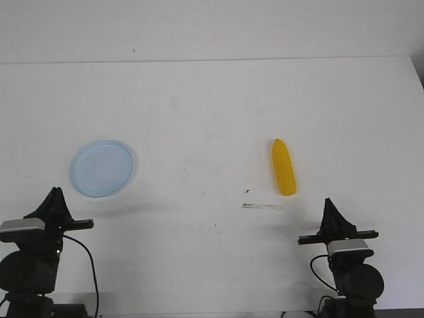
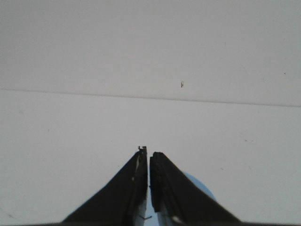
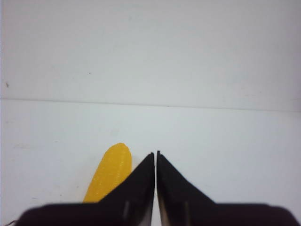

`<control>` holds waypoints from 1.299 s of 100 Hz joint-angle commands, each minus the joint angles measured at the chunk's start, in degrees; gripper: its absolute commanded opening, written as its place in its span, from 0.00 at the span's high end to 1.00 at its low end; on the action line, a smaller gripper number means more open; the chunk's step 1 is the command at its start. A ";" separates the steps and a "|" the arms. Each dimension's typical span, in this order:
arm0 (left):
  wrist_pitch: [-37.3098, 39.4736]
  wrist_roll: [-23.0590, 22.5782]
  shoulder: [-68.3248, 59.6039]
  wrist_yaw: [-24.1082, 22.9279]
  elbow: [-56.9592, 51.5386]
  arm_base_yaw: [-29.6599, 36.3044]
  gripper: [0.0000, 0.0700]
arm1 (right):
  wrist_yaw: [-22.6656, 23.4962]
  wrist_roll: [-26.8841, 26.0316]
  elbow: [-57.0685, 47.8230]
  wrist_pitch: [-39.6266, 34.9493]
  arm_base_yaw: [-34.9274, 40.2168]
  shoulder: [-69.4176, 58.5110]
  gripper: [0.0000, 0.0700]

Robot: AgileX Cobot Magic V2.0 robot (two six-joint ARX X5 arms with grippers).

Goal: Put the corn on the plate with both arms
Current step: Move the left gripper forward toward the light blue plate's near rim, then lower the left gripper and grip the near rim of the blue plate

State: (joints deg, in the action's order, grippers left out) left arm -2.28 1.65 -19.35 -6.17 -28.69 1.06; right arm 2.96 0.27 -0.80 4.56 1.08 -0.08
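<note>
The yellow corn (image 1: 283, 167) lies on the white table right of centre, tapered end pointing away from me. The pale blue plate (image 1: 102, 167) sits on the left, bare. My left gripper (image 1: 54, 199) is shut and holds nothing, near the front edge, just in front of the plate; a sliver of the plate (image 2: 200, 187) shows behind its fingers. My right gripper (image 1: 331, 212) is shut and holds nothing, in front and to the right of the corn. The corn (image 3: 110, 172) shows beside the right gripper (image 3: 155, 154), apart from it.
A thin pale strip (image 1: 262, 207) lies on the table just in front of the corn. The table's far edge (image 1: 212, 61) meets a white wall. Its right edge (image 1: 416, 69) shows only at the far right corner.
</note>
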 commanded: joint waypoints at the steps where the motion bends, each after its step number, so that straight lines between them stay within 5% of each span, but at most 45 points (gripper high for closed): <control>1: 1.07 -4.35 -4.98 -0.24 -4.48 0.09 1.00 | 0.02 0.68 0.07 0.55 0.04 0.00 0.99; 15: 0.61 -5.70 -16.20 -0.22 -12.66 0.09 1.00 | 0.04 0.68 0.07 0.55 0.04 0.00 0.99; 45: -6.67 2.58 -36.68 -0.20 -26.29 -0.63 1.00 | 0.02 0.68 0.07 0.52 0.04 0.00 0.99; 61: -10.99 10.29 -44.61 6.21 -30.38 -4.00 1.00 | 0.04 0.68 0.07 0.55 0.04 0.00 0.99; 91: -15.41 20.41 -55.71 30.49 -31.78 -18.49 1.00 | 0.04 0.68 0.07 0.55 0.04 0.00 0.99; 107: -16.26 20.76 -60.67 31.06 -31.78 -23.52 0.98 | 0.04 0.68 0.07 0.55 0.04 0.00 0.99; 122: -16.09 20.74 -65.37 31.06 -31.78 -25.83 0.75 | 0.04 0.68 0.07 0.55 0.04 0.00 0.99; 130: -16.15 20.65 -67.69 31.08 -31.76 -26.08 0.75 | 0.04 0.68 0.07 0.55 0.04 0.00 0.99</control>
State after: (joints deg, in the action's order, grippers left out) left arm -18.50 22.09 -84.97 24.40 -59.16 -24.64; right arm 2.96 0.27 -0.80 4.56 1.08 -0.08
